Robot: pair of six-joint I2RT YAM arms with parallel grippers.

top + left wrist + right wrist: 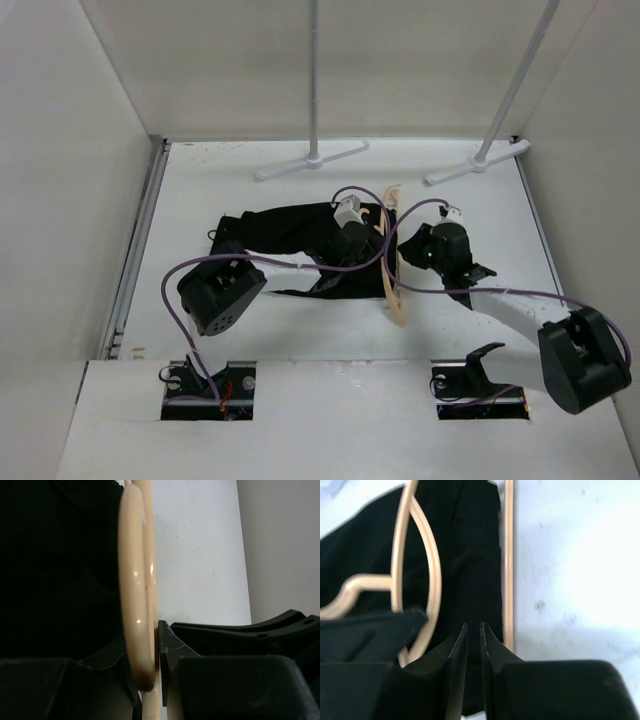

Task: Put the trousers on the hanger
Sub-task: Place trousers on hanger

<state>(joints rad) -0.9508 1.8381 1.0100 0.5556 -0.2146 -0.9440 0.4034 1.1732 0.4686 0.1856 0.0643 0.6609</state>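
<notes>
The black trousers (280, 230) lie crumpled on the white table, left of centre. The pale tan hanger (392, 270) lies across their right end, running near to far. My left gripper (368, 235) reaches over the trousers. In the left wrist view it (150, 647) is shut on the hanger (134, 580), which stands between the jaws. My right gripper (405, 250) is at the hanger from the right. In the right wrist view it (473, 630) is empty and just opening over a strip of trousers (465, 555) that runs between the hanger's curved arm and its straight bar (508, 555).
Two white rack poles rise from flat feet at the back, one at centre (312, 158) and one at the right (478, 162). White walls close in the table on the left, back and right. A metal rail (140, 250) runs along the left edge.
</notes>
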